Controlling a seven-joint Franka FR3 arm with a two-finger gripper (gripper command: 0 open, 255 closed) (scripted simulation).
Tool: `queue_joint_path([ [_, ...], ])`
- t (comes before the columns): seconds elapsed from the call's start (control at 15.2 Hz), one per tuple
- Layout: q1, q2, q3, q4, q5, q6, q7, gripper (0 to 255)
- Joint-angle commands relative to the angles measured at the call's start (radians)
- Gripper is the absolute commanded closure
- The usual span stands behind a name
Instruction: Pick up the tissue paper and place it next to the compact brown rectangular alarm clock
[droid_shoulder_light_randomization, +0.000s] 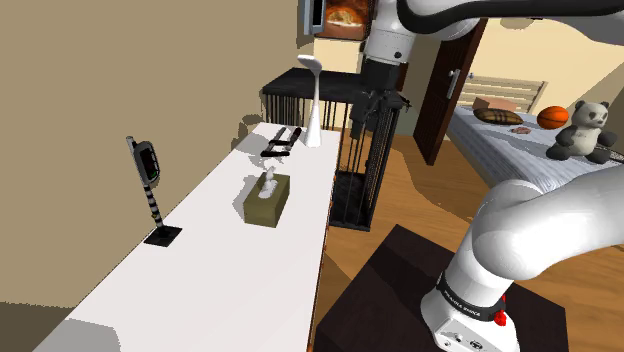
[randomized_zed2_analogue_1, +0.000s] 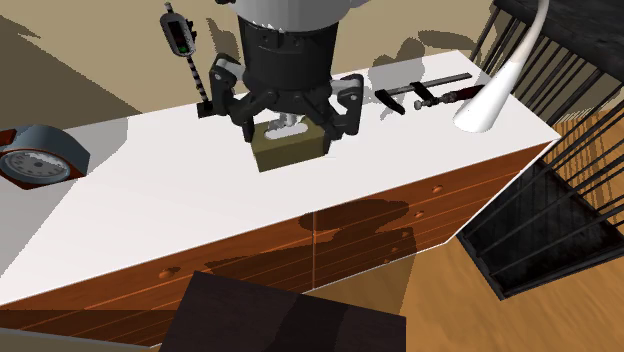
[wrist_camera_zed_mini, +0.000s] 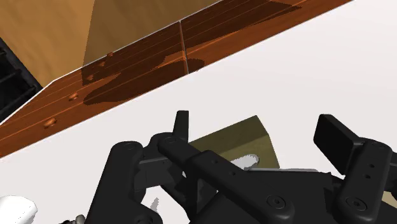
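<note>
Tissue box (randomized_zed2_analogue_1: 292, 150) sits on the white bench (randomized_zed2_analogue_1: 150, 220), not yet lifted. The hand (randomized_zed2_analogue_1: 290, 125) hovers well above it and off to the room side, fingers (randomized_zed2_analogue_1: 350, 100) spread wide. Grasping, carrying and setting down by the clock all look left to do.

A home bedroom: bed (droid_shoulder_light_randomization: 508, 142), plush panda (droid_shoulder_light_randomization: 588, 126), wooden dresser (randomized_zed2_analogue_1: 385, 215).

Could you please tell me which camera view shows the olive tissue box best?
The shoulder view: the olive-green rectangular tissue box sits unobstructed, white tissue sticking up. In the second exterior and wrist views the black gripper covers part of it.
</note>
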Motion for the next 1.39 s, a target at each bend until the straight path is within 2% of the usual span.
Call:
queue_joint_path([
  [0.0, 0.0, 0.0, 0.0, 0.0, 0.0, 0.0, 0.0, 0],
  [0.66, 0.053, 0.285, -0.006, -0.032, 0.156, 0.359, -0.002, 0],
  [1.32, 0.129, 0.646, -0.018, 0.096, 0.386, 0.627, -0.093, 0],
])
